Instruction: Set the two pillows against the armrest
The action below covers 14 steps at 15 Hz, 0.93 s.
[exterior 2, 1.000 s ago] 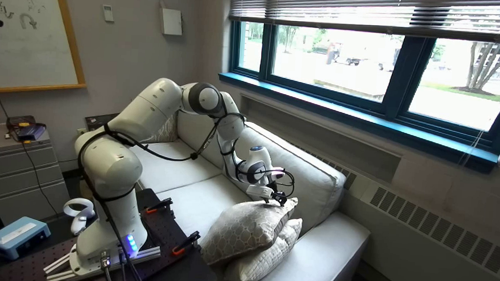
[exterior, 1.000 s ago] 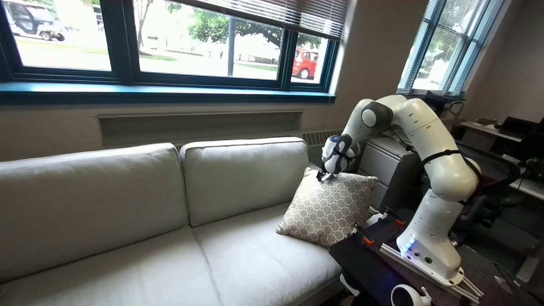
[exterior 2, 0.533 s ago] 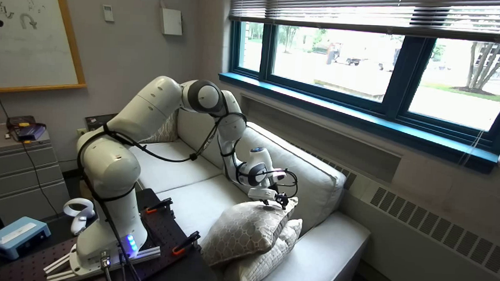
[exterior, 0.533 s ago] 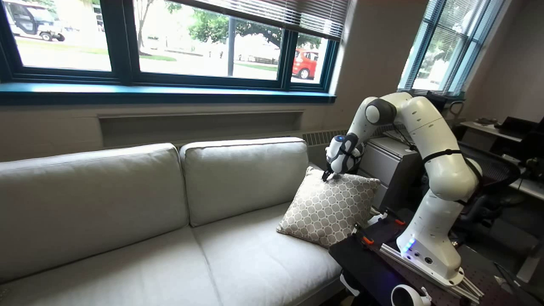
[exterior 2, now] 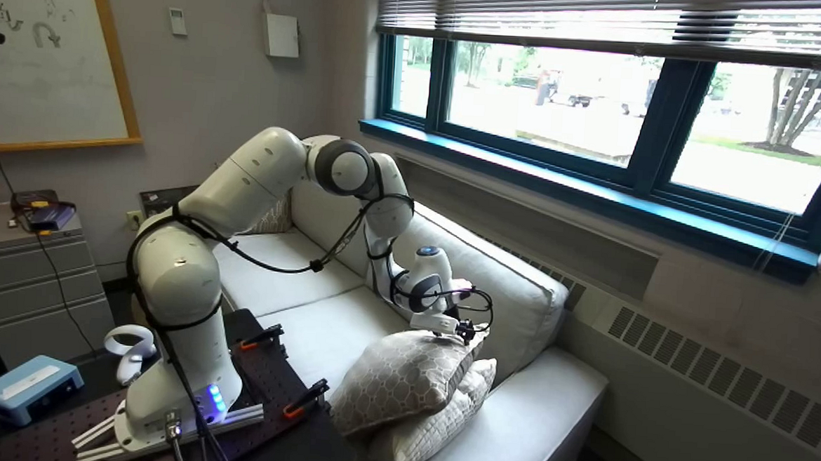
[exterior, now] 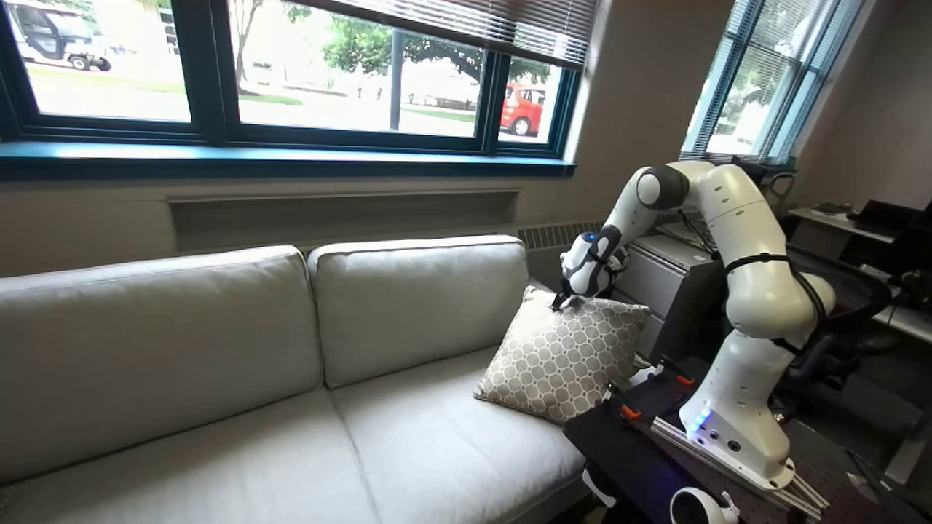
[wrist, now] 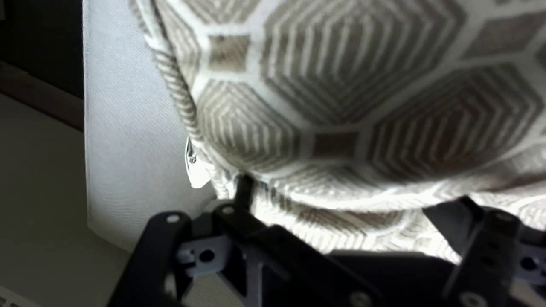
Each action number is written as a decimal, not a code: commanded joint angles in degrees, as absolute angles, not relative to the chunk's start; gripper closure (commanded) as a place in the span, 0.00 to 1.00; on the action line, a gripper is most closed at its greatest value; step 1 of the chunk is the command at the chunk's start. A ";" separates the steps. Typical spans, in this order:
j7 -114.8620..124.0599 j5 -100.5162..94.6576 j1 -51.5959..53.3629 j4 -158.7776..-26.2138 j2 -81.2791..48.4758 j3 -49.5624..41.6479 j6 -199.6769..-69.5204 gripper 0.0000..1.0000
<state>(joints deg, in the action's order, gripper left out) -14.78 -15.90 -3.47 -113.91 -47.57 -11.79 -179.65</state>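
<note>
Gripper standing wide-jawed at top edge of beige pillow, app. holding nothing (spread prob. suiting push, not pinch). Beige pillow leaning on white pillow, latter sitting betw. it & armrest, prob. so armrest's backing both.

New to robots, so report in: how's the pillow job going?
Jaws open at top of square beige lattice-patterned fabric pillow. Partly hidden cream quilted fabric pillow between it and pale padded armrest. No obstruction seen.
</note>
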 commanded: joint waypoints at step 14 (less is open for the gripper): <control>-10.00 -20.40 12.43 -111.95 -47.42 -25.77 -172.51 0.00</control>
<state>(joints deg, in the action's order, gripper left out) -5.64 -17.21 18.41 -113.20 -47.90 -29.30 -173.23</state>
